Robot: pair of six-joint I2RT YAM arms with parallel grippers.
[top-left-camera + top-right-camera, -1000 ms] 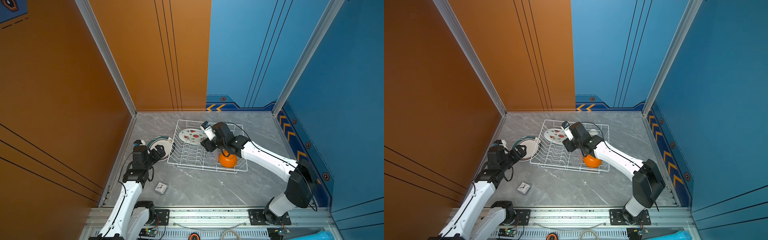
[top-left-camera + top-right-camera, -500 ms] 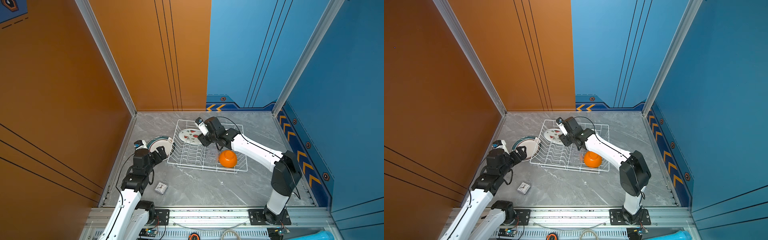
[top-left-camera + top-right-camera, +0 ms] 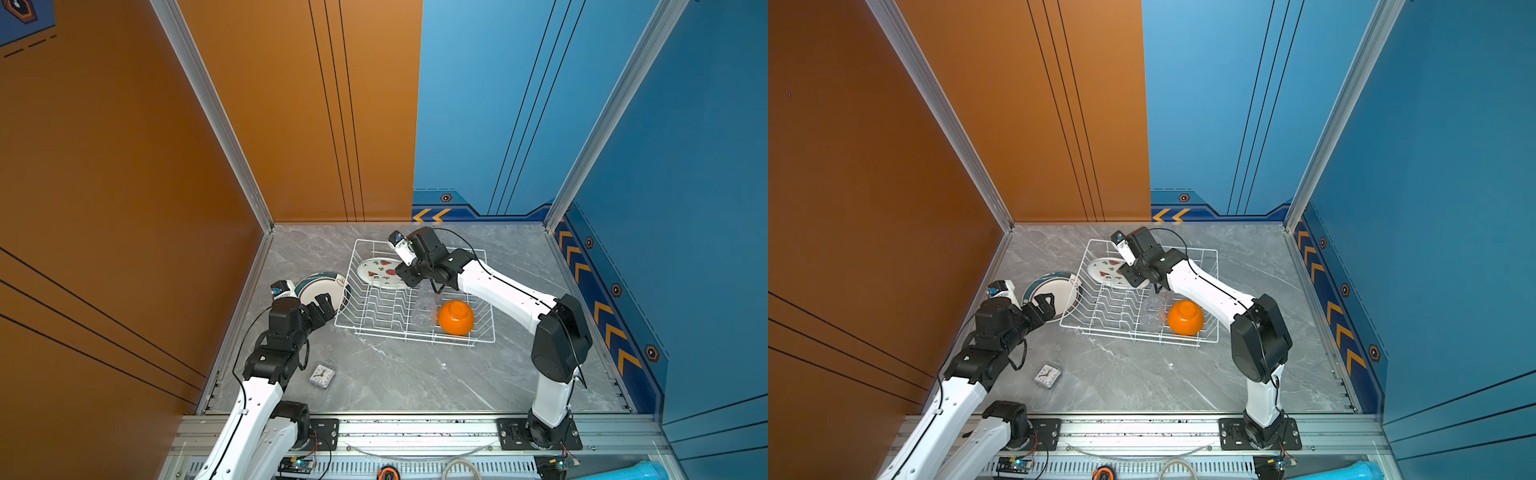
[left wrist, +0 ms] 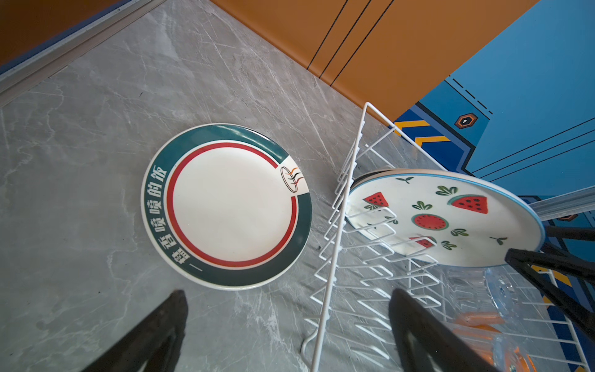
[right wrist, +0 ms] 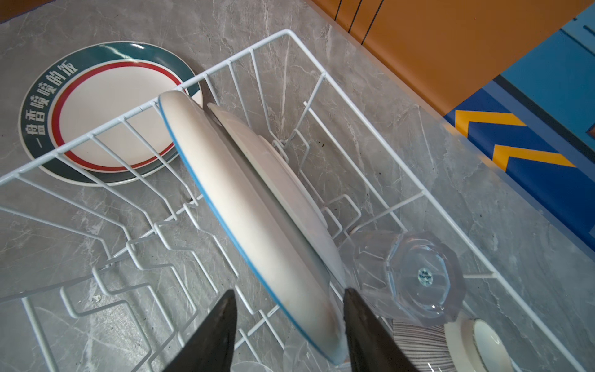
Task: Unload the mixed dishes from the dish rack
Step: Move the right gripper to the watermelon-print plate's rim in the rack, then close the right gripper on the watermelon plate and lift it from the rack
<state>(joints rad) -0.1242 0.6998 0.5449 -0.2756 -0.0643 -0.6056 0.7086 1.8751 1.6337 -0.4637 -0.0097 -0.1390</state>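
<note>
Right arm rises from its base at the tabletop's point(image 3: 415, 382) front edge, elbow bent high near the right edge, and its forearm slants back and left over the dish rack point(image 3: 382, 307). The right gripper point(image 5: 288, 291) points down at the rack's back-left corner. Its jaws are partly apart and straddle the rim of the watermelon plate point(image 5: 244, 206). One finger point(image 5: 222, 322) shows a gap to the blue edge, the other sits close to the plate's back; contact unclear. The plate stands tilted in the dividers, with a plain white plate point(image 5: 273, 167) leaning right behind it.

Left arm comes up from the front-left corner, wrist bent forward. The left gripper point(image 3: 326, 301) hovers with jaws spread wide and holds nothing, well above the green-rimmed plate point(image 4: 231, 206).

That plate lies flat on the tabletop near the left edge, just beside the rack's left side and outside it.

Rack sits mid-tabletop, toward the back edge. Orange bowl point(image 3: 456, 318) is upside down in its front-right part, and a clear tumbler point(image 5: 409, 277) is just beside the plates. Ribbed bowl point(image 5: 418, 338) is partly visible next to the tumbler.

Small clock point(image 3: 322, 376) lies on the tabletop near the front-left corner, apart from the rack.
</note>
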